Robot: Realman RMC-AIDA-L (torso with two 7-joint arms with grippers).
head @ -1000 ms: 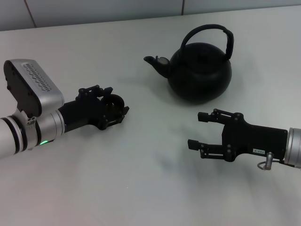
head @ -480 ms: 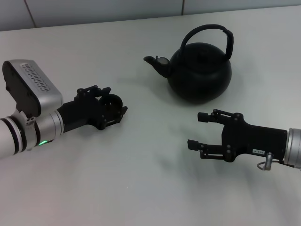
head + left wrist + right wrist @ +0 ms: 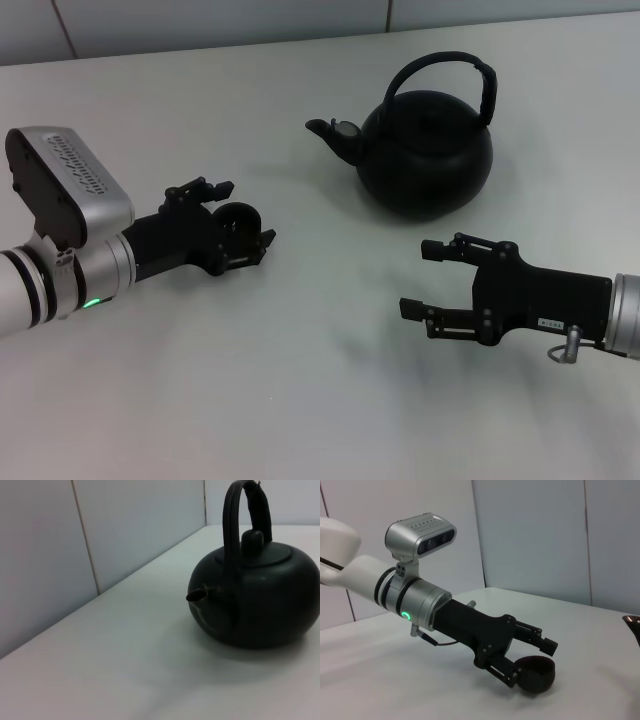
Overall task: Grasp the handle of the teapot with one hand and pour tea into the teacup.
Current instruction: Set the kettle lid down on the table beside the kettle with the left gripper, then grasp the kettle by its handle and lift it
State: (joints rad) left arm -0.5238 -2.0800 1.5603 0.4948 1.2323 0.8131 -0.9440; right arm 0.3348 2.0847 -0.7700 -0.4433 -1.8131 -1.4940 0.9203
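1. Nearest to us, the right tool [image 3: 418, 282] sits low over the bench [image 3: 300, 400], fingers spread wide with nothing between them. Bare bench surface lies ahead of it and to its left.
2. Slightly farther, the left tool [image 3: 245, 222] has its fingers on either side of the teacup [image 3: 240, 221], gripping it at the rim; the right wrist view shows the teacup [image 3: 536, 674] low at the bench surface.
3. Farther back, the teapot [image 3: 426, 160] stands upright, well apart from both tools, spout toward the teacup.
4. The handle [image 3: 470, 75] arches over the lid, untouched.
5. Beyond it, the bench meets a panelled wall [image 3: 125, 525].
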